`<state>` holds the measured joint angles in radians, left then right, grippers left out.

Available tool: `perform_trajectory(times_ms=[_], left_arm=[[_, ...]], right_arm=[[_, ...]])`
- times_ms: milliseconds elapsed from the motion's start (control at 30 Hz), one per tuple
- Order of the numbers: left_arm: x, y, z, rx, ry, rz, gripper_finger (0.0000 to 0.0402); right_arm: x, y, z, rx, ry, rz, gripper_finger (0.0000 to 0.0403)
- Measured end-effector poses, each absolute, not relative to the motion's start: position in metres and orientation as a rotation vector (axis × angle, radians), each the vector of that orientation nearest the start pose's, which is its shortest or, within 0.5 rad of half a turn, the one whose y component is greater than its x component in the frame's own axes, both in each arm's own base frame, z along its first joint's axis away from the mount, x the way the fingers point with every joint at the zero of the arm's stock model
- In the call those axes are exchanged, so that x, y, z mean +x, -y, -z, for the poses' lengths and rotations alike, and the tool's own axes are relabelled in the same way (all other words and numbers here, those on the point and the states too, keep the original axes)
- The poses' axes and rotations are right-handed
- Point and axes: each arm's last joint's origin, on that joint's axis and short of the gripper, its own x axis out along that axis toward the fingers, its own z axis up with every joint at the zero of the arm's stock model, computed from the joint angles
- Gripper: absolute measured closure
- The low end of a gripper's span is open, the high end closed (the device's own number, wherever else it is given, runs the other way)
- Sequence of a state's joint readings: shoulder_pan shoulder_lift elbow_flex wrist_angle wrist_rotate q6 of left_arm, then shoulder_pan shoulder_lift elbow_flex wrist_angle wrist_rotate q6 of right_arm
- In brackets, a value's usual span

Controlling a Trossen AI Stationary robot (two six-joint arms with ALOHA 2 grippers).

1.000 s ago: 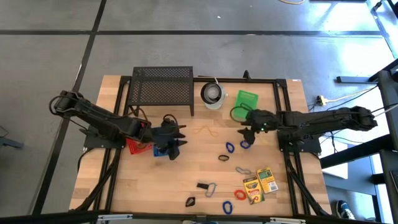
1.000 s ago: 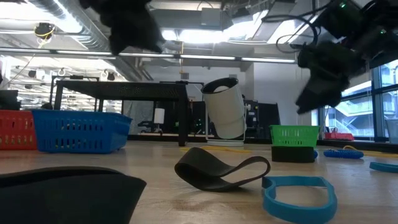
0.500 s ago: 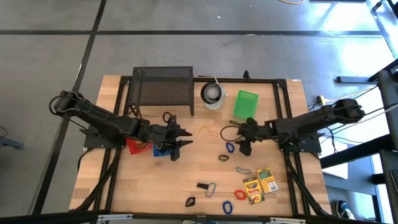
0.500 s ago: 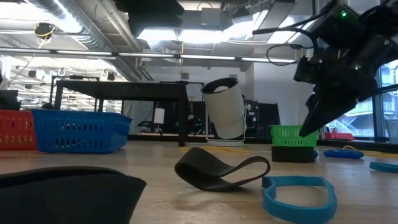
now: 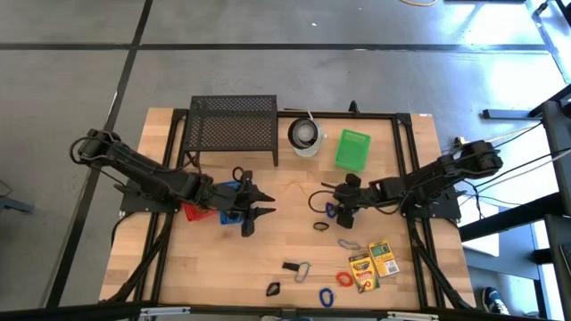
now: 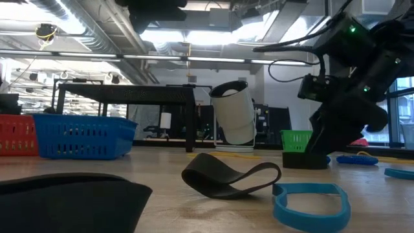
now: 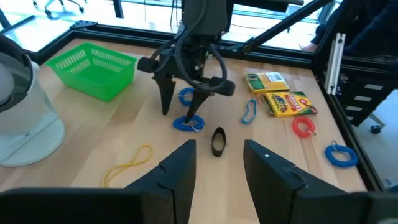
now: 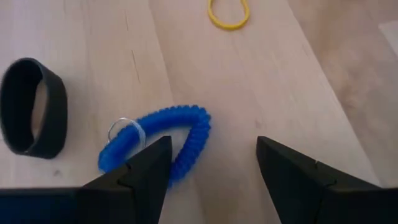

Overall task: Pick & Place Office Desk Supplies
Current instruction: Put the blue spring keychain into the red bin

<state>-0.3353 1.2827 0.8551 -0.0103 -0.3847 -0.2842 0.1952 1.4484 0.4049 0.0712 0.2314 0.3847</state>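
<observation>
Two arms show from above: right gripper (image 5: 327, 207), jaws apart, low over a blue coiled plastic wrist band (image 5: 329, 211) mid-desk (image 5: 268, 259); left gripper (image 5: 254, 210) waits, jaws apart. Right wrist: band (image 8: 163, 142) looks light, springy; pinch across its coil.

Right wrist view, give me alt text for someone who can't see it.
The right gripper hangs open just above a wooden table, its two dark fingers on either side of the right strand of a blue coiled key ring. A black band lies beside the coil, and a yellow rubber band lies farther off.
</observation>
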Motion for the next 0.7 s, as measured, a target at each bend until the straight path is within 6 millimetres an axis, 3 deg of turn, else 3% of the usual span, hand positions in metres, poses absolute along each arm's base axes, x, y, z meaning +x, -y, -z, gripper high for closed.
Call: perform_trajectory(times_ms=[200,367,700], left_arm=[[0.266,0.085,-0.269,-0.110,-0.401,-0.092,0.0274],[0.266,0.085,-0.269,-0.105,-0.401,-0.090,0.0274],[0.266,0.084,-0.269,-0.106,-0.401,-0.093,0.0274]], right_arm=[[0.221,-0.042,-0.104,0.090,-0.914,0.201,0.0176],[0.228,-0.044,-0.110,-0.025,-0.924,0.153,0.0210],[0.232,-0.046,-0.104,-0.032,-0.981,0.085,0.0359]])
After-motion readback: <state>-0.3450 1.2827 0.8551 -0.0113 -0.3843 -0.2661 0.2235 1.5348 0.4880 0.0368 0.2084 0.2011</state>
